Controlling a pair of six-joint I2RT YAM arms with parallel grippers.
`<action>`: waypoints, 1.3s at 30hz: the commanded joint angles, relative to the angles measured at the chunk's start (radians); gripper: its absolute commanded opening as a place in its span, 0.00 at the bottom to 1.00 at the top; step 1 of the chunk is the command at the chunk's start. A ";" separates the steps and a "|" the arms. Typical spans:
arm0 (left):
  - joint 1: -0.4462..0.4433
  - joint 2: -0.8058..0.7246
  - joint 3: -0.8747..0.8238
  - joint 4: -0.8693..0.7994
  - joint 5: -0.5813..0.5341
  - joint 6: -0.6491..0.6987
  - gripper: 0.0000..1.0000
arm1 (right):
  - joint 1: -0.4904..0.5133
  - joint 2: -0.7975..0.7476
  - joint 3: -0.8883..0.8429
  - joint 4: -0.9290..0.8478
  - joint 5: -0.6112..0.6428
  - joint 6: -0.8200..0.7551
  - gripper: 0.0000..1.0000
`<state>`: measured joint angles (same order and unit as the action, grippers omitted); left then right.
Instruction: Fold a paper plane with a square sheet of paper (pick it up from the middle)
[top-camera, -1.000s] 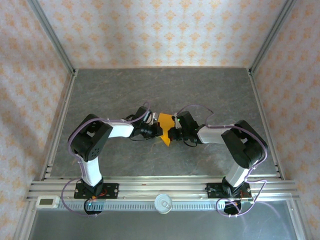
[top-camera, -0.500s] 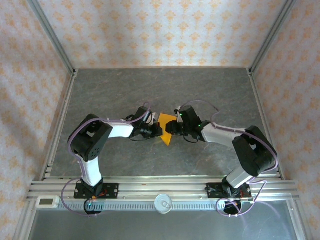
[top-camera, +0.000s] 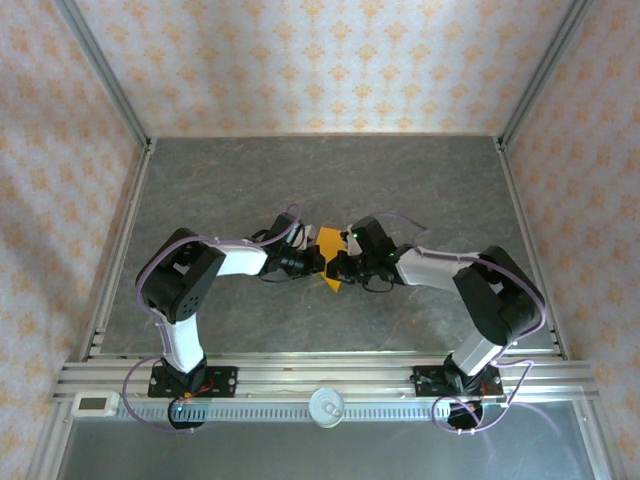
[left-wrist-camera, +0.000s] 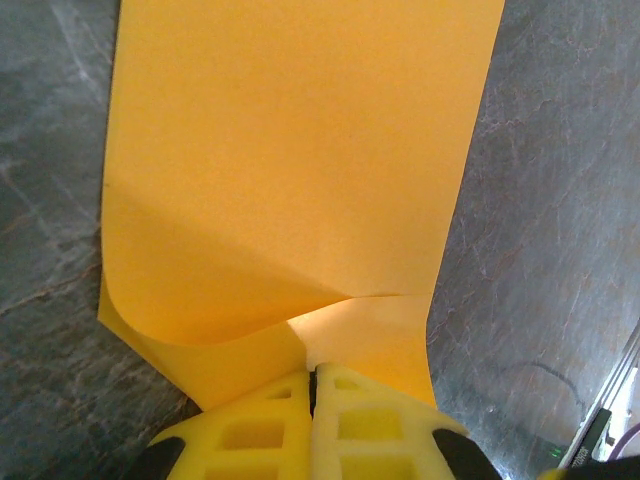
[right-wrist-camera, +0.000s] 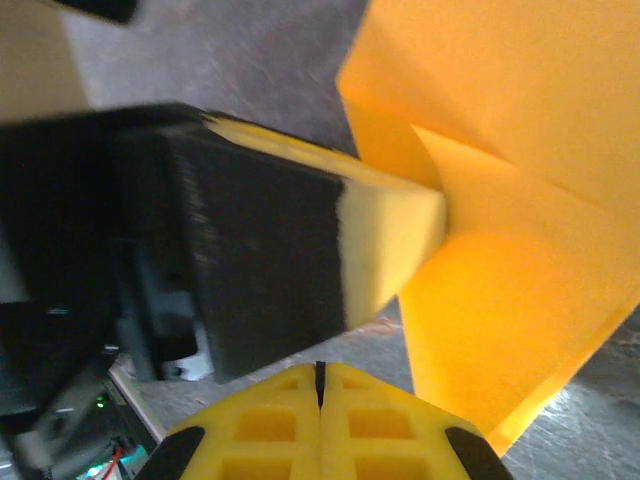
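Pinched sheet at risk of a stray crease

The left claw (left-wrist-camera: 312, 385) grips the curling square sheet of paper (left-wrist-camera: 300, 150) at mid-tabletop (top-camera: 420, 180). The right claw (right-wrist-camera: 320, 385) is clenched empty just beside it, and a nudge could miscrease or tear the sheet.

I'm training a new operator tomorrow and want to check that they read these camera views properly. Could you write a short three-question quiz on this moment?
1. True or false: the left gripper is shut on an edge of the orange paper.
2. Which is right about the right gripper?
A. It is wide open above the paper.
B. It is shut, with no paper seen in its grip.
C. It is holding a pencil.
3. Fill in: in the top view, the paper sits near the middle of the table, between the two ___.

Key: 1 true; 2 B; 3 grippers.
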<state>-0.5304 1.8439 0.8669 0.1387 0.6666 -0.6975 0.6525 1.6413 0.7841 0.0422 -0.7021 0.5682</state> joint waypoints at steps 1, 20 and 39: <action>-0.009 0.018 -0.027 -0.045 -0.053 0.019 0.04 | 0.006 0.035 0.022 -0.042 0.006 0.003 0.02; -0.009 0.021 -0.020 -0.052 -0.054 0.026 0.04 | 0.019 -0.069 -0.120 0.002 -0.009 0.077 0.02; -0.010 0.021 -0.025 -0.052 -0.059 0.023 0.04 | 0.019 0.054 -0.075 0.103 0.014 0.179 0.05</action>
<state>-0.5304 1.8439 0.8669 0.1390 0.6670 -0.6975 0.6670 1.7039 0.7273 0.1593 -0.7040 0.7517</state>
